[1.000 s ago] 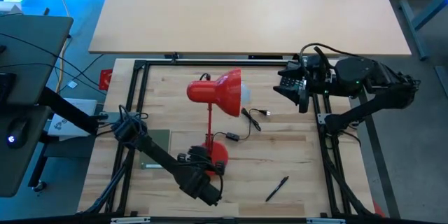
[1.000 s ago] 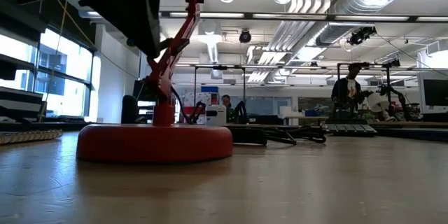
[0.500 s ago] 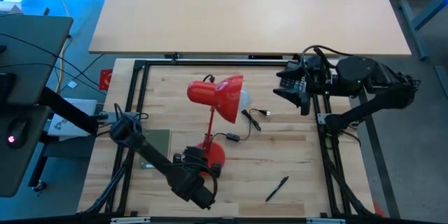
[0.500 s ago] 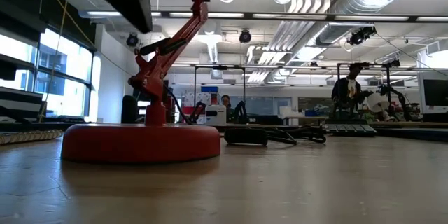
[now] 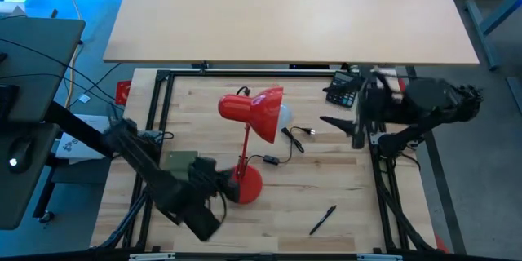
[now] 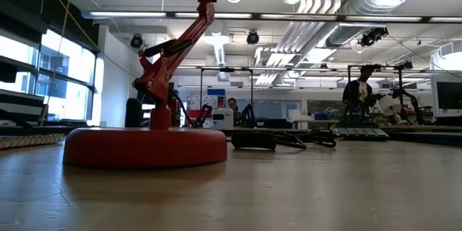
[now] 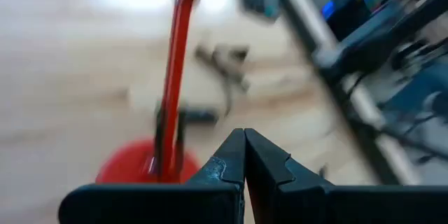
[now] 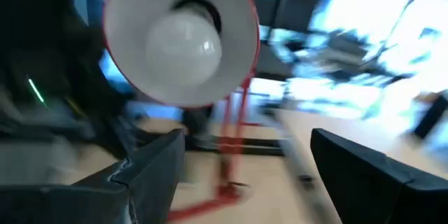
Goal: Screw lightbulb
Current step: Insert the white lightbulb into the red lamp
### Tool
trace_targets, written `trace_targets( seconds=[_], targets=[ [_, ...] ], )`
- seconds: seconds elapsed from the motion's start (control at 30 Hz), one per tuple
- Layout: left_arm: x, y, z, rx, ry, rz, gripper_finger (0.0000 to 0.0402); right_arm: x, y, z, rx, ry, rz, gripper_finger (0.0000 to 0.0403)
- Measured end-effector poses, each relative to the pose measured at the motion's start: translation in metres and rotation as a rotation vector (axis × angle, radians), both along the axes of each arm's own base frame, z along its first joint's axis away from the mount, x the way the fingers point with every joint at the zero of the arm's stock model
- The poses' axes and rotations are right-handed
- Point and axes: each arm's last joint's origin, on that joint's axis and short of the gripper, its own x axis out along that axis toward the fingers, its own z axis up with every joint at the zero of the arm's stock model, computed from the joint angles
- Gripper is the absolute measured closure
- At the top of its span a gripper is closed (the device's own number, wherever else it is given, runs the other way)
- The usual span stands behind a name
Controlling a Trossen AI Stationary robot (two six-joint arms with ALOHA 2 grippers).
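Light was bright and even over the table (image 5: 326,196), with blue glare on the floor at the left arm's side. Both wrist views were smeared by motion blur. Beyond the left gripper (image 7: 244,157), fingers pressed together, a white glare patch washed out the wood. Beyond the spread fingers of the right gripper (image 8: 245,161), the lightbulb (image 8: 183,47) was unlit, and windows behind blew out white.

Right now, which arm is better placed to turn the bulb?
Right, probably. The right gripper is open, and the right wrist view looks straight at the lightbulb in the lamp shade. The left gripper is shut, near the lamp base.
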Motion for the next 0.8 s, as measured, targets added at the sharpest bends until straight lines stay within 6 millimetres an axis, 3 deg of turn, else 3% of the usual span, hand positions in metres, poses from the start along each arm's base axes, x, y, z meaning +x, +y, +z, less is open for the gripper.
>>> trace_targets(
  seconds=[0.2,0.4,0.5,0.8],
  targets=[
    [-0.016,0.039,0.049,0.161,-0.182,0.038,0.0401,0.018,0.040,-0.016,-0.594,0.182,-0.130,0.0098],
    [-0.018,0.060,0.075,0.168,-0.252,0.056,0.0402,0.038,0.054,-0.014,-0.964,0.275,-0.223,0.0098],
    [-0.016,0.064,0.084,0.168,-0.291,0.060,0.0401,0.045,0.057,-0.006,-1.063,0.251,-0.247,0.0098],
    [-0.022,0.074,0.104,0.157,-0.380,0.082,0.0401,0.047,0.061,-0.003,-1.098,0.182,-0.173,0.0098]
  ],
)
